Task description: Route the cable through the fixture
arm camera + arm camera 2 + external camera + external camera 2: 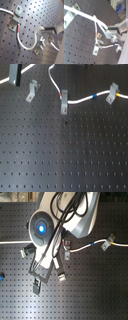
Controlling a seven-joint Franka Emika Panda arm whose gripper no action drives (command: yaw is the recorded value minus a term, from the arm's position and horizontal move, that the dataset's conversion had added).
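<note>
1. The gripper (108, 30) has its jaws clenched on the cable (87, 16).
2. The cable (82, 99) runs through the red-banded clip (64, 102) and the yellow-banded clip (113, 94).
3. The fixture (32, 91) leans at the first exterior view's upper left, with no cable in it.

Metal clips and a smooth cord on a dark, matt perforated board

The board (65, 154) is seen as black, matt metal, drilled with holes. The fixture (32, 91) is made of dull grey brushed metal. The cable (80, 100) is sheathed in smooth white plastic, banded with coloured tape. The robot's casing (75, 217) is glossy white plastic.
</note>
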